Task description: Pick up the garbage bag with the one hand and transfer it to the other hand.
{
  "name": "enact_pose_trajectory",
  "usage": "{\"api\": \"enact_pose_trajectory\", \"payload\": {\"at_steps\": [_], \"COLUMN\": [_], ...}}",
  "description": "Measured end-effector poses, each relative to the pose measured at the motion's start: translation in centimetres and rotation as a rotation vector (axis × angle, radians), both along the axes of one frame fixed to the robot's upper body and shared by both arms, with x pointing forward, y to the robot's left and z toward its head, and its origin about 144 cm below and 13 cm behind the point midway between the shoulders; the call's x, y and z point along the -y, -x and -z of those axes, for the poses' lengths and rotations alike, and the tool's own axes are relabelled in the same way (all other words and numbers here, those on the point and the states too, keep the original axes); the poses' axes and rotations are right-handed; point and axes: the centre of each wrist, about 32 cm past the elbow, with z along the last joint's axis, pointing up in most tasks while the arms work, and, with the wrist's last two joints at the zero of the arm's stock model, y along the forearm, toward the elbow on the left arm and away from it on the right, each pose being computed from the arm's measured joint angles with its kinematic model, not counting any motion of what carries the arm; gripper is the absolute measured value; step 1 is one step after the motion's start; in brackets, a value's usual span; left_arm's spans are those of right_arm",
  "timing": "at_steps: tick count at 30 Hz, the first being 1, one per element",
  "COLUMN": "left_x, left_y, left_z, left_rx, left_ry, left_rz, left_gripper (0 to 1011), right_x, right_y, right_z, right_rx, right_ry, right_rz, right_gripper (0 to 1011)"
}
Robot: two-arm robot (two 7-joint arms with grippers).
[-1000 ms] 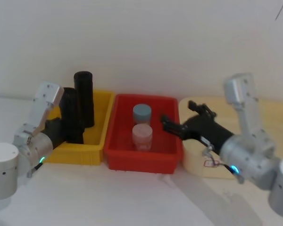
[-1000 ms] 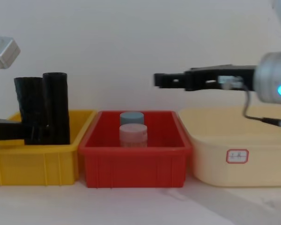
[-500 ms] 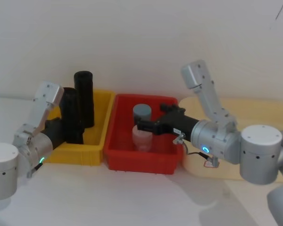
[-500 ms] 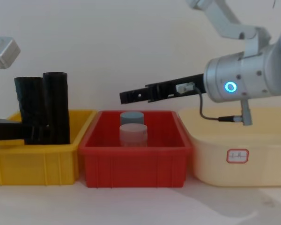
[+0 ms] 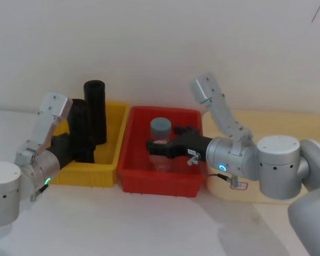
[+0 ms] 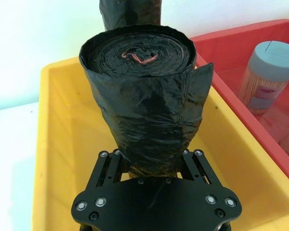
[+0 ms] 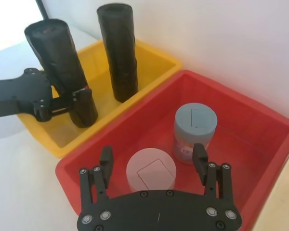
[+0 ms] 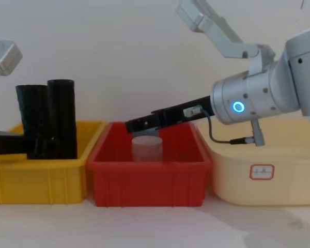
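Left gripper [image 6: 151, 161] clamps the garbage bag [image 6: 144, 96], in the yellow bin [image 6: 53, 144]. At three o'clock, the right gripper [image 7: 153, 154] hangs spread wide above the red bin [image 7: 241, 120].

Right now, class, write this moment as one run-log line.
left gripper: shut on garbage bag, in yellow bin | right gripper: open above red bin | handover: not done

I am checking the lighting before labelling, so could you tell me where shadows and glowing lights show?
Head view: a soft shadow lies on the white table before the cream plastic bin; a green light glows on the wrist behind the left gripper. Chest view: the blue ring light behind the right gripper glows. Left wrist view: the crinkled matte-black garbage bag roll shows faint sheen, no glare.
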Motion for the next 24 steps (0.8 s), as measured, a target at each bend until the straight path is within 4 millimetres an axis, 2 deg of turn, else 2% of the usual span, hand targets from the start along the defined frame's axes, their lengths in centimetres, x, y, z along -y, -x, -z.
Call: {"api": "enact_pose_trajectory", "payload": {"at_steps": [24], "left_x": [0.0], "left_y": [0.0], "left_z": [0.0], "left_rx": [0.0], "left_ry": [0.0], "left_rz": [0.0], "left_gripper": [464], "right_x": [0.0], "right_y": [-1.7], "right_z": [1.5], "right_rx": [-0.048], "right_ry": [0.072], "right_rz": [-0.008], "right_gripper": [1001]}}
